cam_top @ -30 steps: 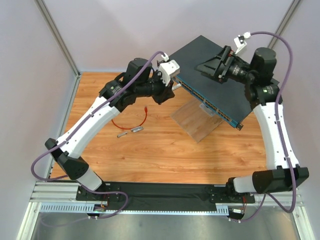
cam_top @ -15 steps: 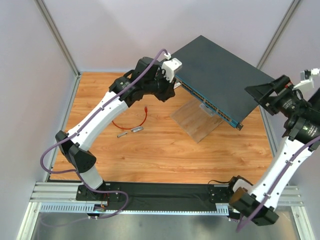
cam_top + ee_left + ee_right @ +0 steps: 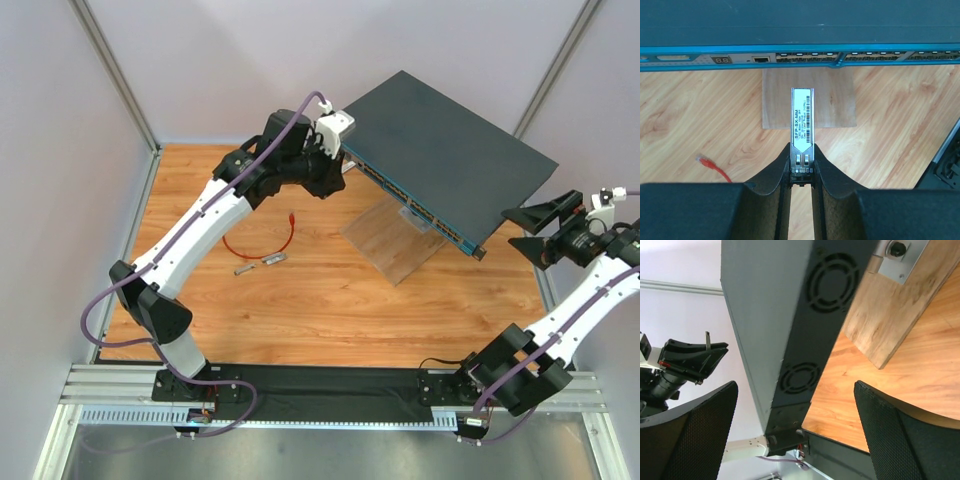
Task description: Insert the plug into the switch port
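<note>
The switch is a wide dark box tilted on a wooden block, with its row of ports facing the left arm. In the left wrist view the ports run across the top. My left gripper is shut on a grey metal module with a white label, pointing at the port row a short way off. The red-booted plug lies on the table at the left, ending a thin red cable. My right gripper is open and empty beside the switch's right end.
The wooden block props up the switch. Two small grey metallic stubs lie by the red cable. Grey walls and metal posts enclose the table. A black strip and rail run along the near edge.
My right arm has swung off the top of the switch, out to the right and down to its end. My left gripper has shifted slightly along the switch's front left corner.
</note>
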Tool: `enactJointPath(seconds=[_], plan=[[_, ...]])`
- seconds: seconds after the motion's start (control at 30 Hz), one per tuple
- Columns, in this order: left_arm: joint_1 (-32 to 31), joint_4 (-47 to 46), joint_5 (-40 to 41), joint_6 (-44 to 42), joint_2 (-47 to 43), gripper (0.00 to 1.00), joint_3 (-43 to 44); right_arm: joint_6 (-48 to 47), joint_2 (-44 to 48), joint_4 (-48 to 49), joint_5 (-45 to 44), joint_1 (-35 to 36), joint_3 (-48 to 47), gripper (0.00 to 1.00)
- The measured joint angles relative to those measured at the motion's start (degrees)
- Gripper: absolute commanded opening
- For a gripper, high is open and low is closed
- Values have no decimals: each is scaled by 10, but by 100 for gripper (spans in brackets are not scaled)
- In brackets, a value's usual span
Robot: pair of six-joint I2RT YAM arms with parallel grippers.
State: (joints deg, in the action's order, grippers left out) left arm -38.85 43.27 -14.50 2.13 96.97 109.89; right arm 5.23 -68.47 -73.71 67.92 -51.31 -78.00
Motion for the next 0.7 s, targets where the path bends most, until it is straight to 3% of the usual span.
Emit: enactJointPath(seconds=[0.13, 0.53, 0.7], plan=[[6, 0, -3, 2, 3, 0, 0, 15, -16, 37, 30, 0, 56, 100], [12, 3, -19, 4, 31, 0, 7, 247, 14, 373, 87, 15, 168, 100], [12, 7, -16, 6, 51, 0, 13, 306, 18, 456, 79, 46, 189, 95]])
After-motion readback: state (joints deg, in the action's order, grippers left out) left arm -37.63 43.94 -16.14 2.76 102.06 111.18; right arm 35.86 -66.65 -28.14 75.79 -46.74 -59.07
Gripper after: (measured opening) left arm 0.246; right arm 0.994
